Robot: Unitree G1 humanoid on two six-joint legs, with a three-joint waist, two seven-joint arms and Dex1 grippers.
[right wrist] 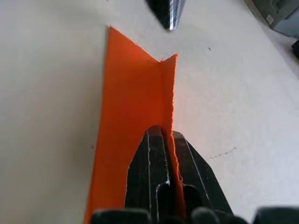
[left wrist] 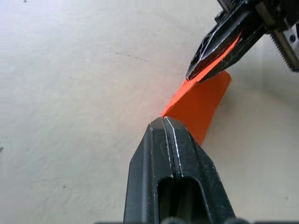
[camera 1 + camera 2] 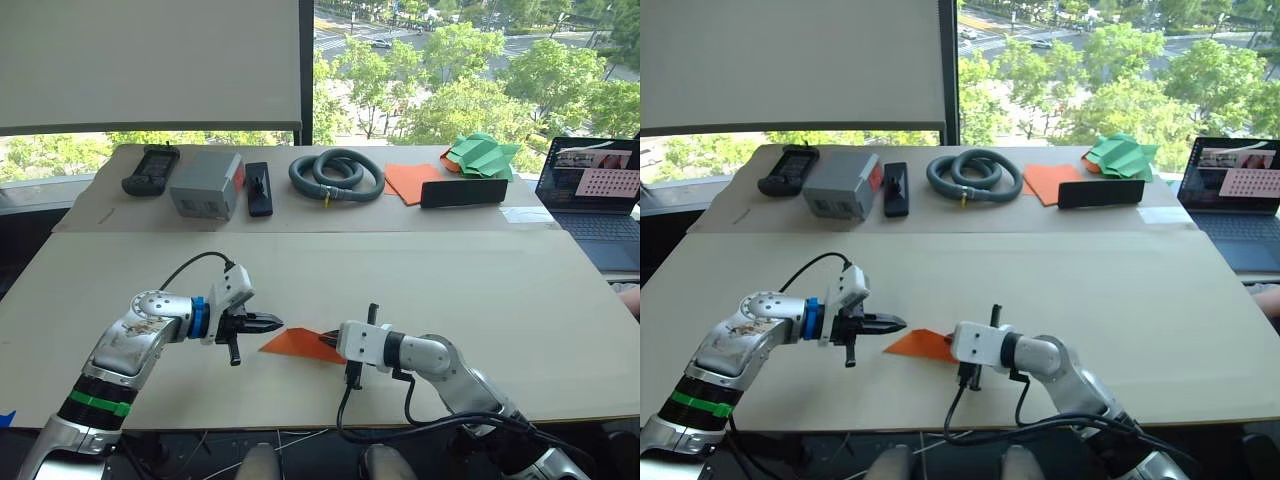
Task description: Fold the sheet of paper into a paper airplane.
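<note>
Your right gripper [image 3: 328, 342] is clenched on the folded orange sheet of paper [image 3: 293, 342]: in the right wrist view its two black fingers [image 1: 148, 172] are pressed together with an upright fold of the sheet pinched between them, the rest of the paper lying flat on the table. The sheet sits on the near part of the pale table [image 3: 420, 280], between your two grippers, a narrow wedge whose point aims toward your left arm. Your left gripper [image 3: 272, 322] has its fingers closed flat against each other with nothing between them; their tips hover just beside the sheet's far edge, and you cannot tell whether they touch it. At the table's far end, well apart, lie a coiled grey hose [image 3: 336, 174], a flat orange sheet [image 3: 410, 181] and a green folded paper pile [image 3: 484, 155].
</note>
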